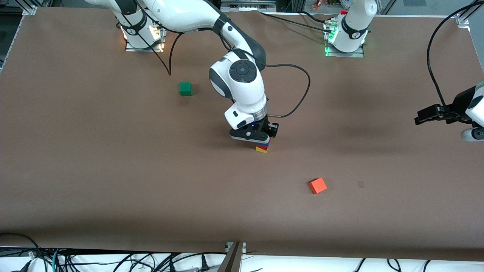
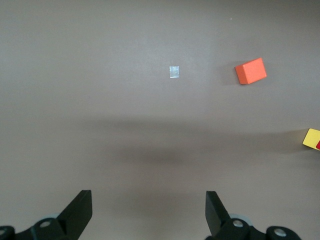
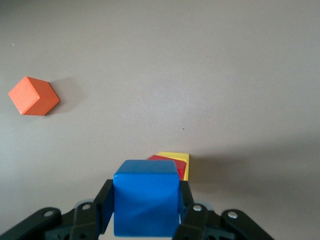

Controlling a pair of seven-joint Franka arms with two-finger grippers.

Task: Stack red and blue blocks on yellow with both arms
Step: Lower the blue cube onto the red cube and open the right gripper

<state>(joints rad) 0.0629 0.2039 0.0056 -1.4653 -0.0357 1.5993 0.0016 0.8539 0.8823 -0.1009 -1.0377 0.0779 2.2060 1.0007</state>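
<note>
My right gripper is shut on the blue block, its fingers pressed on two opposite faces of the cube. It holds the block directly over the red block, which sits on another blue block, above a lower red block on the yellow block near the table's middle. I cannot tell whether blue touches red. The right wrist view shows the red block and the yellow block under the blue one. My left gripper is open and empty, waiting above the left arm's end of the table. The yellow block shows at the edge of its view.
An orange cube lies nearer the front camera than the stack, also in the left wrist view and the right wrist view. A green cube lies toward the right arm's base. A small tape mark lies beside the orange cube.
</note>
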